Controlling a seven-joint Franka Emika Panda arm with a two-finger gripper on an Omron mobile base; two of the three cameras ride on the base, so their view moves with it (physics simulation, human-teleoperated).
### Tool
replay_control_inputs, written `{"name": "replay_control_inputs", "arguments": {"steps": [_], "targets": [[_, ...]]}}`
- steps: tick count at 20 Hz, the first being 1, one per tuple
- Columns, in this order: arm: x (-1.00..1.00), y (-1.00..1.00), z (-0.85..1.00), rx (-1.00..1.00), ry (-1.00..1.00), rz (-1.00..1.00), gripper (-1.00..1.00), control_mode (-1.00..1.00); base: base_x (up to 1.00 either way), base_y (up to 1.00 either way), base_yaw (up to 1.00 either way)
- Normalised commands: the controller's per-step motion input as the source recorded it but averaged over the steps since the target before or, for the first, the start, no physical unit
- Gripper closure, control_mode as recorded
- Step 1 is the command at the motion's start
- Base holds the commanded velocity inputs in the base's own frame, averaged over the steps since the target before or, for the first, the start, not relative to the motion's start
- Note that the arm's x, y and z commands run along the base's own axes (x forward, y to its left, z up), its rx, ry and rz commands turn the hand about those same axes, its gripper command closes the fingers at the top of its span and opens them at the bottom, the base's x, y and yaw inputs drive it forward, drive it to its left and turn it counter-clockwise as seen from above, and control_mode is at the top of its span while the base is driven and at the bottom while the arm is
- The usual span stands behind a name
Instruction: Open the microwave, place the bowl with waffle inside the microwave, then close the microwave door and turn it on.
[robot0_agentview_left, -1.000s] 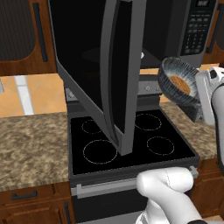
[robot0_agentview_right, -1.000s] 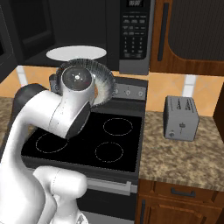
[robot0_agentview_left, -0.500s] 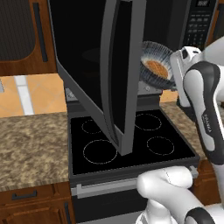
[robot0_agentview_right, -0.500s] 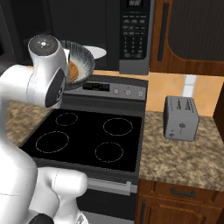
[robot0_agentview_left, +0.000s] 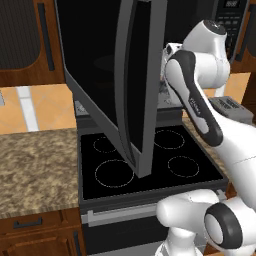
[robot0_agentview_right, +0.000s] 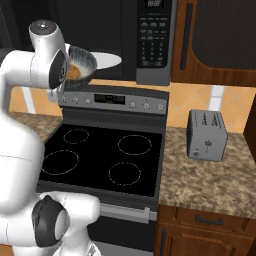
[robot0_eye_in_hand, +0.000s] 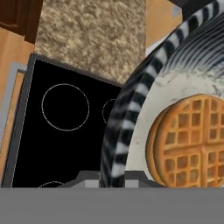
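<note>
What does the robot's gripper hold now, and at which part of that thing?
The gripper holds the small round grey bowl with the orange-brown waffle, gripped at its rim.

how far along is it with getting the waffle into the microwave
Done: the microwave door stands swung open. In hand: the bowl with the waffle is held up at the opening, above the stove, not yet set down inside. Left: put it in, close the door, start it on the keypad.
</note>
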Motion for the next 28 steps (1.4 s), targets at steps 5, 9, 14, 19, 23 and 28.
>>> {"name": "replay_control_inputs", "arguments": {"steps": [5,9,14,19,23,28], "targets": [[0.88,0.3,0.04,0.0,0.04,0.0,1.0,-1.0,0.0,0.0,0.0],[0.97,0.04,0.0,0.0,-0.03,0.0,1.0,-1.0,0.0,0.0,0.0],[0.48,0.0,0.0,0.01,-0.19,-0.01,1.0,-1.0,0.0,0.0,0.0],[0.02,-0.05,-0.01,0.0,-0.28,-0.08,1.0,-1.0,0.0,0.0,0.0],[0.21,-0.09,-0.17,0.0,-0.18,-0.16,1.0,-1.0,0.0,0.0,0.0],[0.68,0.0,-0.06,0.06,-0.02,-0.03,1.0,-1.0,0.0,0.0,0.0]]}}
